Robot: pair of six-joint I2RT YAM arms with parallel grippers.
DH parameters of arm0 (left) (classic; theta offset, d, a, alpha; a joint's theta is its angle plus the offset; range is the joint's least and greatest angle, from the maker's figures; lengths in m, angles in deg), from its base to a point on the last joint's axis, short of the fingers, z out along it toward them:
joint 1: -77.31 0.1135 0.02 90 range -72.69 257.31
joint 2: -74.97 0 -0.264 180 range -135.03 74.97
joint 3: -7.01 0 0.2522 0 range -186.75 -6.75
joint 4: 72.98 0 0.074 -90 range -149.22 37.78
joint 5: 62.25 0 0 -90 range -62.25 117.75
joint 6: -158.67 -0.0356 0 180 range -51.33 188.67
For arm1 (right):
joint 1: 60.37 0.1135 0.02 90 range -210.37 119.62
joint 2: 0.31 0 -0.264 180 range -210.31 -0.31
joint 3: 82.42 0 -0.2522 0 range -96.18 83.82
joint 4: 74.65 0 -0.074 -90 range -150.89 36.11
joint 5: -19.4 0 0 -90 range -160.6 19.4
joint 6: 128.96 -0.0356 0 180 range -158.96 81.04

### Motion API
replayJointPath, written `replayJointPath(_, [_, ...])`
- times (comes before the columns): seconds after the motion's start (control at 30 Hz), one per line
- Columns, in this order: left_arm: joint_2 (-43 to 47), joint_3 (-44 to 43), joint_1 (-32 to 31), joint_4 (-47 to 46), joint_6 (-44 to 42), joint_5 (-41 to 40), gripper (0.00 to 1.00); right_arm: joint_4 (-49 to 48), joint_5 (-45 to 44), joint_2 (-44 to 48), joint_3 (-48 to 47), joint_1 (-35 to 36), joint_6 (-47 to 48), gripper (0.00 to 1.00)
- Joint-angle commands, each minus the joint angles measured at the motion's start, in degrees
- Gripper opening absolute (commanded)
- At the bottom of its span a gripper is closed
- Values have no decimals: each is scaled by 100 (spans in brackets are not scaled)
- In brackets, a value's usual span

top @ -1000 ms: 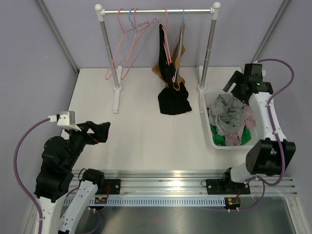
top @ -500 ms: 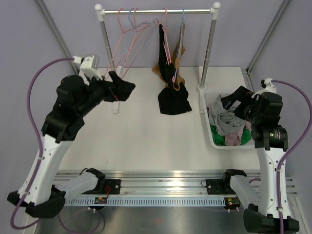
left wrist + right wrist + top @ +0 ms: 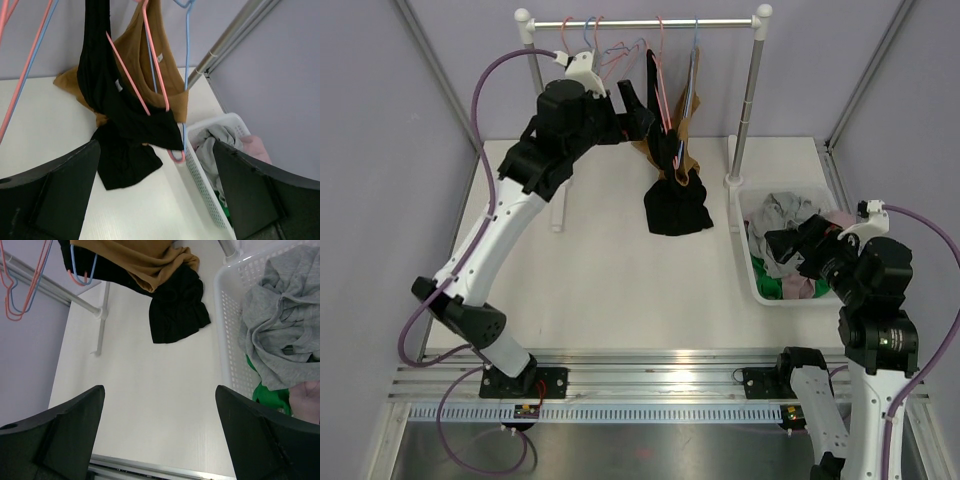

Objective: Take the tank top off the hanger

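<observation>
One black tank top (image 3: 102,92), one brown tank top (image 3: 132,45), one rack (image 3: 750,100), one basket (image 3: 226,340).

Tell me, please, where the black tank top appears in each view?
Top external: black tank top upper centre, hanging from the rail, lower end on the table.
Left wrist: black tank top left of centre, on a pink hanger.
Right wrist: black tank top top centre.
Shared landmark: white basket, on its right throughout.
</observation>
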Motion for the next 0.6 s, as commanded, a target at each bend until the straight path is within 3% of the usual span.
replayJointPath(0.0, [-462,-670,-36,-680,30,-520,99,173,377,178,165,7,-21,99])
replayJointPath(0.4, [-2274,-1601,-115,-1639,179,-811,99,243,993,881,675,7,-249,100])
replayJointPath(0.53, [-2897,-2313,-159,-1227,22,-1214,88,217,1231,1031,799,7,-294,99])
replayJointPath(0.57, [-2968,-2436,-185,-1069,-83,-1424,79,278,1231,1040,781,16,-276,100])
